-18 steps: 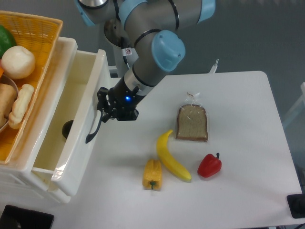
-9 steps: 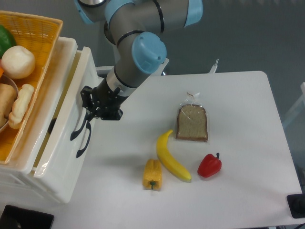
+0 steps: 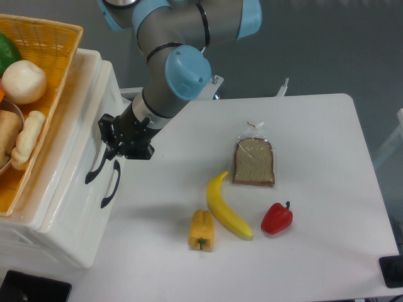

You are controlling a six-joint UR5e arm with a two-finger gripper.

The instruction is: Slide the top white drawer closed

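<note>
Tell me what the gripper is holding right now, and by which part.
The gripper sits against the top white drawer at the upper end of its black handle. Whether its fingers actually clamp the handle or only press on it cannot be told.

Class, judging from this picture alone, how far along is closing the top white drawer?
Nearly done: the glossy white top drawer sits almost flush with the cabinet front, no open cavity showing. In hand: the black two-finger gripper is at its black curved handle. Left: any last push, then withdrawing; whether it is fully seated cannot be told.
</note>
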